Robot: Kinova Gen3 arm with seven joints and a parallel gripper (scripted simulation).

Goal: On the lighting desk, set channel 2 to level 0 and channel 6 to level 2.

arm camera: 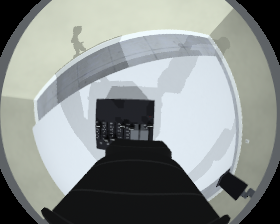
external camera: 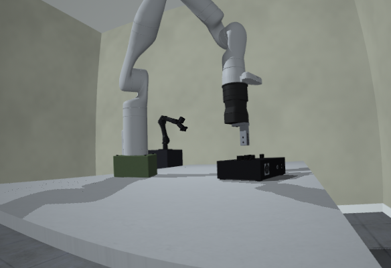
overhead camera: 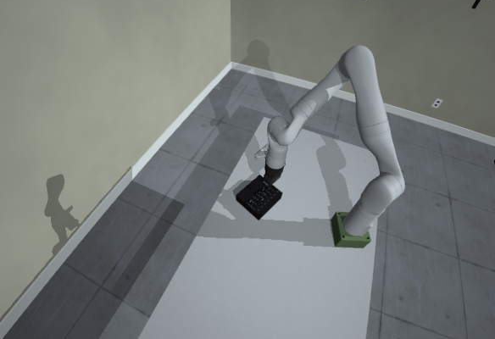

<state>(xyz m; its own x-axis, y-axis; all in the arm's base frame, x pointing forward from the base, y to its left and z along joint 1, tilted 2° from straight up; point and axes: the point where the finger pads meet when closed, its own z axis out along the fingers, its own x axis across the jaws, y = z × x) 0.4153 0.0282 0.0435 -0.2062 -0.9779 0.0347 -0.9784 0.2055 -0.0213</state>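
The lighting desk (overhead camera: 259, 198) is a flat black box standing on the white table; it also shows in the exterior view (external camera: 251, 168) and in the wrist view (arm camera: 126, 121). Small fader caps (external camera: 246, 157) rise from its top, with pale scale marks (arm camera: 123, 132) beside them; their levels are too small to read. My gripper (external camera: 244, 139) is shut on nothing and points straight down, a short way above the desk's top without touching it. In the top view the gripper (overhead camera: 268, 180) hangs over the desk's far edge.
The arm's green base (overhead camera: 350, 230) stands on the table to the right of the desk. A small black stand with a jointed arm (external camera: 169, 139) is behind the base. The table's edge runs close to the left of the desk (external camera: 311, 172).
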